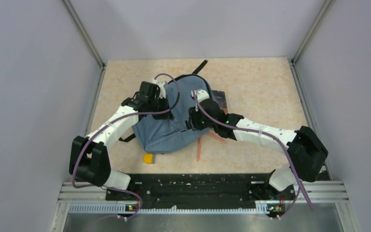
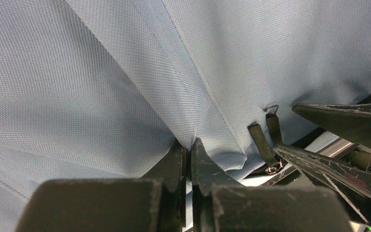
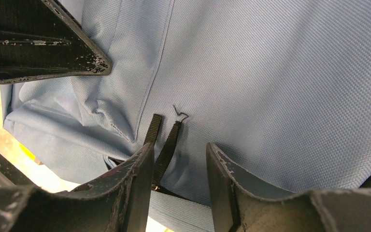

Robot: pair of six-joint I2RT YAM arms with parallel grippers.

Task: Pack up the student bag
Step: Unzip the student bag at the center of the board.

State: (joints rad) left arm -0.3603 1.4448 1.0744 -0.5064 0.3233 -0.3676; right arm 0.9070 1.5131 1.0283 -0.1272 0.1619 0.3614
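The student bag (image 1: pixel 169 131) is lying flat mid-bench (image 1: pixel 261 82). Its long axis runs from near-left to far-right, with the top strap pointing away from the arms. Off the bag's near-left corner there's a small yellow thing (image 1: pixel 148 158), can't tell what it is.

The left hand (image 2: pixel 189 147) is on the bag's left half, squeezed right down on a pinched-up fold of the blue fabric. Just right of that pinch is a black pull loop (image 3: pixel 166 140). The right hand (image 3: pixel 178 147) sits over it, fingers parted, with the loop in the gap hugging one finger and nothing gripped yet.

So the right hand is the nearer one, basically on top of the loop. My guess is it closes there and pulls while the left holds the fabric taut.

Off the bag's near-right edge are some orange sticks (image 1: pixel 200 145), and a dark flat item (image 1: pixel 221 99) pokes out at its right side.
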